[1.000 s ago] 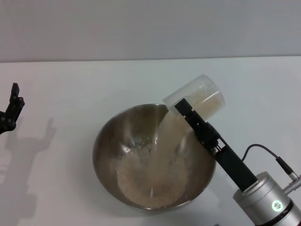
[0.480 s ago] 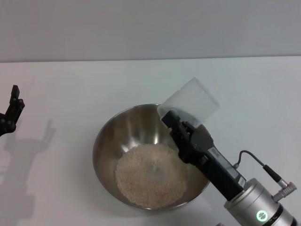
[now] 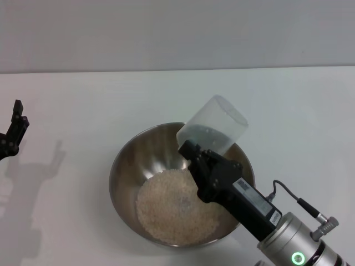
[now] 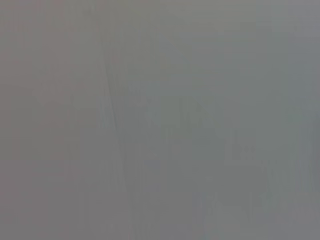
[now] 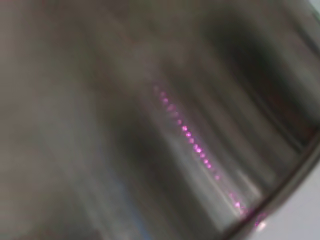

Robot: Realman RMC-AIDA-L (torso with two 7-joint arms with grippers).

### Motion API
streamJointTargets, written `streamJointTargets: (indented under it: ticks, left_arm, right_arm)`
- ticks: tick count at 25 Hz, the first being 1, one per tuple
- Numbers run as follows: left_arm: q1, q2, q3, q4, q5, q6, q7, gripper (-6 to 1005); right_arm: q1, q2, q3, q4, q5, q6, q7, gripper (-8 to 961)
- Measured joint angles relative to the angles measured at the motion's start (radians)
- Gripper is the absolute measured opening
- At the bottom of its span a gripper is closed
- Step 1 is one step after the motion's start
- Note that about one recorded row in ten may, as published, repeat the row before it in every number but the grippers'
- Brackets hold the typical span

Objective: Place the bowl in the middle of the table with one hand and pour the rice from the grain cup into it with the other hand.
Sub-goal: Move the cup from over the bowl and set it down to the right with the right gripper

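The right hand (image 3: 191, 148) is clamped on the upended clear grain cup (image 3: 212, 126), seemingly near-empty, over the steel bowl (image 3: 126, 160) heaped with pale rice (image 3: 172, 206).

no readable text, number or brand is seen in any view. a small white label (image 3: 242, 184) is carried on the right gripper's black body, lower right of the head view, but its print is too small to be read. a green ring light (image 3: 298, 257) is shown on the arm below it.
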State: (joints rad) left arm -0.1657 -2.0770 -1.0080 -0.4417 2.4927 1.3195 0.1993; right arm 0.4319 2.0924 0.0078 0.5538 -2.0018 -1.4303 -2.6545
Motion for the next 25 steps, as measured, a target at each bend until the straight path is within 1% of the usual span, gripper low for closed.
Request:
streamJointTargets:
  ticks: [12, 13, 14, 15, 18, 19, 20, 23, 24, 25]
  left_arm:
    - [-0.001, 0.0, 0.006, 0.0, 0.0, 0.002, 0.0, 846]
    - [-0.001, 0.0, 0.006, 0.0, 0.0, 0.002, 0.0, 846]
    - [-0.001, 0.0, 0.006, 0.0, 0.0, 0.002, 0.0, 846]
    - [-0.001, 0.0, 0.006, 0.0, 0.0, 0.002, 0.0, 846]
    - [-0.003, 0.0, 0.006, 0.0, 0.0, 0.002, 0.0, 846]
    - [-0.003, 0.0, 0.006, 0.0, 0.0, 0.002, 0.0, 846]
    - [-0.003, 0.0, 0.006, 0.0, 0.0, 0.002, 0.0, 846]
    - [-0.007, 0.0, 0.009, 0.0, 0.0, 0.002, 0.0, 847]
    - [-0.007, 0.0, 0.009, 0.0, 0.0, 0.002, 0.0, 847]
    - [-0.007, 0.0, 0.009, 0.0, 0.0, 0.002, 0.0, 847]
  right_arm:
    - [0.002, 0.0, 0.003, -0.002, -0.023, 0.016, -0.024, 10]
    - [0.002, 0.0, 0.006, 0.003, -0.023, 0.013, -0.01, 10]
    - [-0.002, 0.0, 0.019, 0.023, -0.023, 0.0, 0.047, 10]
    - [-0.002, 0.0, 0.019, 0.023, -0.023, 0.0, 0.047, 11]
    - [-0.011, 0.0, 0.044, 0.05, -0.023, -0.03, 0.182, 11]
    - [-0.018, 0.0, 0.057, 0.059, -0.02, -0.066, 0.308, 11]
    - [-0.018, 0.0, 0.057, 0.059, -0.02, -0.066, 0.308, 11]
    - [-0.035, 0.0, 0.079, 0.077, -0.018, -0.139, 0.55, 11]
    - [-0.049, 0.0, 0.097, 0.085, -0.017, -0.188, 0.719, 11]
    - [-0.049, 0.0, 0.097, 0.085, -0.017, -0.188, 0.719, 11]
